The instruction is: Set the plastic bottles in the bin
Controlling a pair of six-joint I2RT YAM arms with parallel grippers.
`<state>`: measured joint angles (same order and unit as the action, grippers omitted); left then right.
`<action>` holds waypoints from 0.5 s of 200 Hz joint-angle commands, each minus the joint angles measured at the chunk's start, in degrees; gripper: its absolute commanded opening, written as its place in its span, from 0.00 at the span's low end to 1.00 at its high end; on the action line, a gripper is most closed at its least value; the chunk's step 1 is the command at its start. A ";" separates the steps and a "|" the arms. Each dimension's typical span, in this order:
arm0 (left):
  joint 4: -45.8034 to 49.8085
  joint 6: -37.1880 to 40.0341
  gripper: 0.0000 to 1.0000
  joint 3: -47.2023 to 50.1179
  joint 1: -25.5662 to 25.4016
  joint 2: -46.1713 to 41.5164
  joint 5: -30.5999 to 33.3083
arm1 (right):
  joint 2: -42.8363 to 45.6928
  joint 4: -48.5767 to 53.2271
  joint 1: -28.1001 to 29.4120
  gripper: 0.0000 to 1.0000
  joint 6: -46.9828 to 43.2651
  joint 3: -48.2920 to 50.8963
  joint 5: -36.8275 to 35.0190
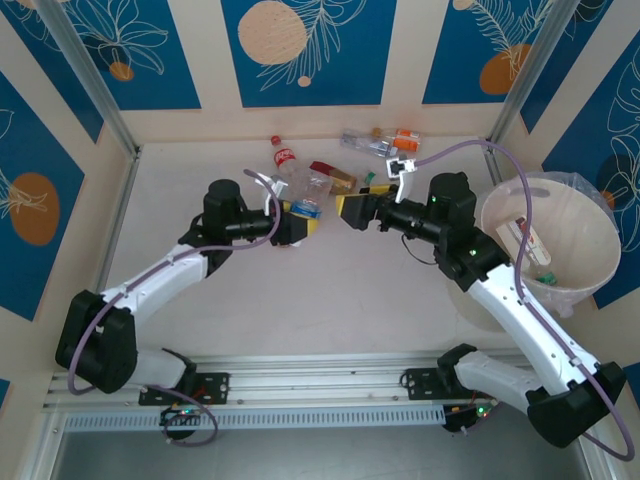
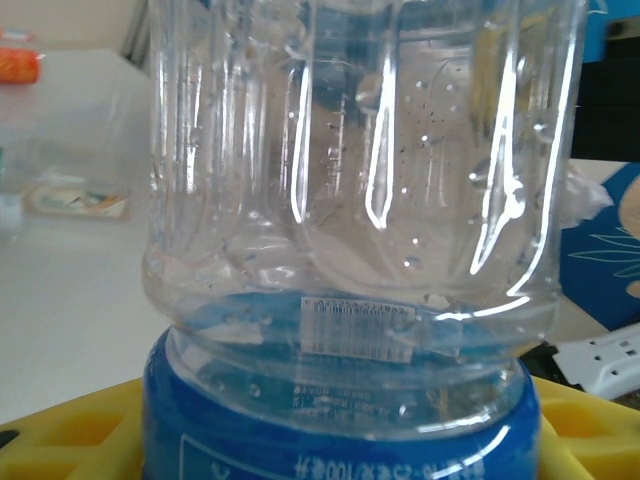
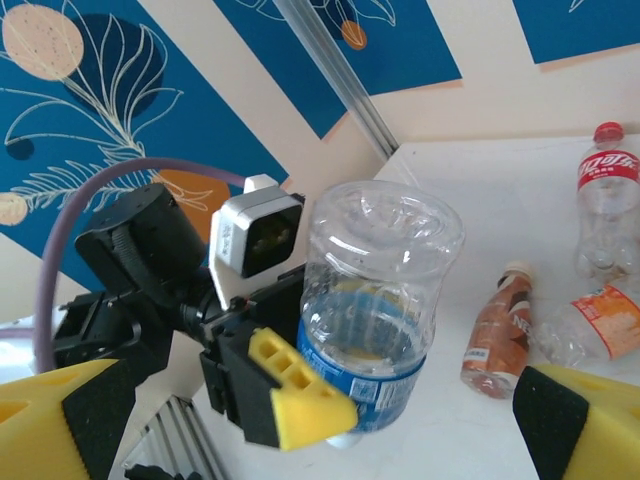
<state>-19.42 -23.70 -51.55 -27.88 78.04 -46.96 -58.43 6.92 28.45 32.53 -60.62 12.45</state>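
Observation:
My left gripper [image 1: 298, 222] [image 2: 335, 440] is shut on a clear plastic bottle with a blue label [image 1: 306, 196] [image 2: 360, 200] [image 3: 380, 300], held upside down above the table, white cap at the bottom. My right gripper [image 1: 350, 211] [image 3: 315, 410] stands open just right of it, facing it, its yellow fingers [image 3: 585, 420] wide apart but still short of the bottle. More bottles lie at the back: a red-capped cola bottle [image 1: 284, 160] [image 3: 606, 200], a brown one [image 1: 334, 177] [image 3: 496, 325] and orange-labelled ones [image 1: 385, 141] [image 3: 600, 318]. The bin [image 1: 492, 215] stands at the right.
The bin holds a few bottles [image 1: 530, 245] and its clear bag hangs over the rim. The right arm's elbow [image 1: 470, 255] sits close to the bin's left wall. The booth walls close in the table at the back and on both sides.

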 commanded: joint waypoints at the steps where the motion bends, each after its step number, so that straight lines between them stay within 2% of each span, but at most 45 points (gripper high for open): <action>1: -3.37 0.27 0.00 -2.97 -2.00 -1.74 -3.08 | -0.20 -5.50 0.30 0.99 3.49 0.12 0.87; 100: -1.09 3.12 0.00 -8.85 -9.47 1.10 -2.10 | -4.73 -6.51 0.56 1.00 3.27 -1.56 5.44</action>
<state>-20.08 -22.37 -57.32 -35.73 78.30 -47.77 -62.63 2.83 28.56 35.18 -60.64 15.55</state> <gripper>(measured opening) 0.623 0.995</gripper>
